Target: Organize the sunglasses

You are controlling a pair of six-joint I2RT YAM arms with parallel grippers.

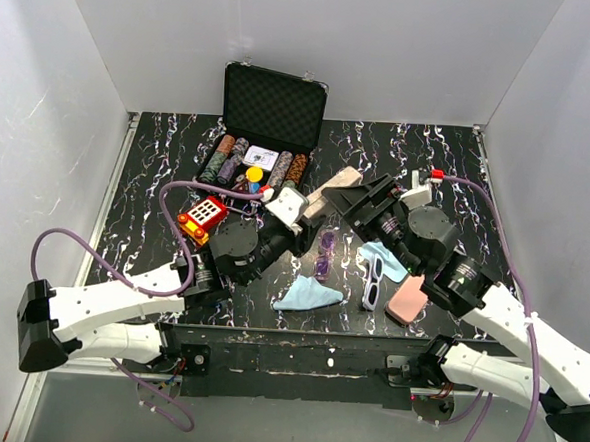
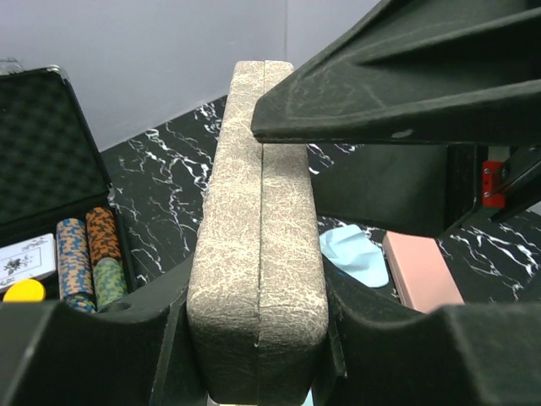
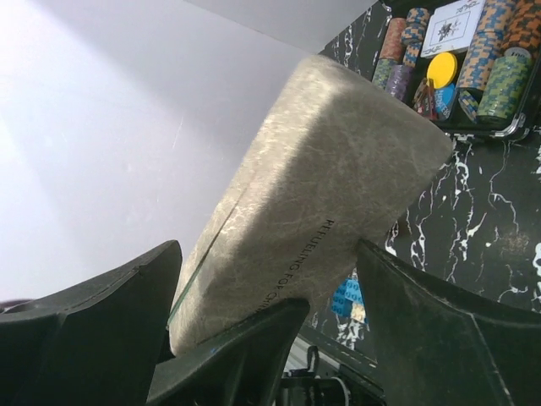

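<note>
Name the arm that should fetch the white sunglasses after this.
Right, probably: the white sunglasses lie on its side, near its forearm, while the left hand would cross the purple pair. Only the left hand holds the grey-brown case.

This looks like a robotics lab test cell rather than a lived-in room: plain white panel walls [image 1: 73, 87] box in a black marble-patterned table [image 1: 154, 157] on three sides. A left arm [image 1: 119, 305] and a right arm [image 1: 528, 335] are bolted at its near edge. The clutter reads as staged props (an open poker chip case [image 1: 274, 105], for one).
</note>
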